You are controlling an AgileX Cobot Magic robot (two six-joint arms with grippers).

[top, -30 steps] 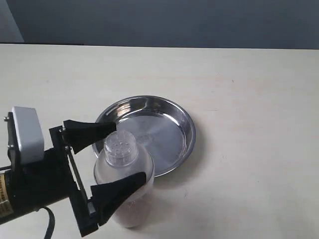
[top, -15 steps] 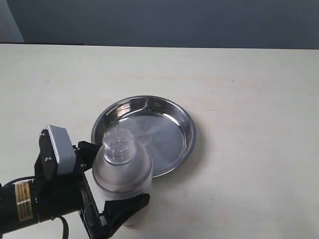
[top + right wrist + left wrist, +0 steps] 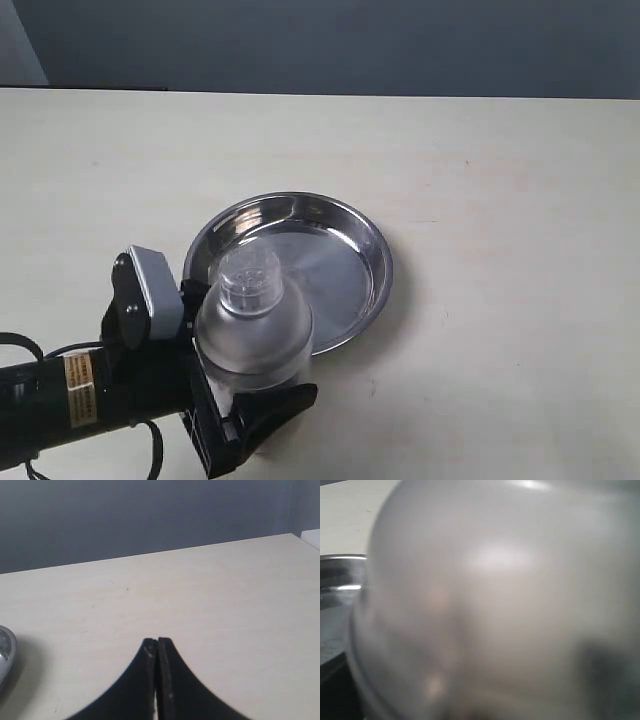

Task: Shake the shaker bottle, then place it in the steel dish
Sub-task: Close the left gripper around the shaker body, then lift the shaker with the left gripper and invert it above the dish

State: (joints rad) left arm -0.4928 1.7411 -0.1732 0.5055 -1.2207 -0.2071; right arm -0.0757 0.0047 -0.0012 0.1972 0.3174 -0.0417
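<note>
The left end effector (image 3: 243,352) is open with the bottle (image 3: 255,320) upright between its fingers, at the near left rim of the dish (image 3: 383,262) on the counter (image 3: 500,180). The right end effector (image 3: 157,647) is holding its fingers together.

We see the left gripper (image 3: 243,352), which stood wide open around the bottle (image 3: 258,322) a second ago, still open around its body. The arm has swung in closer behind it, and the bottle's cap has shifted slightly toward the dish (image 3: 350,262).
</note>
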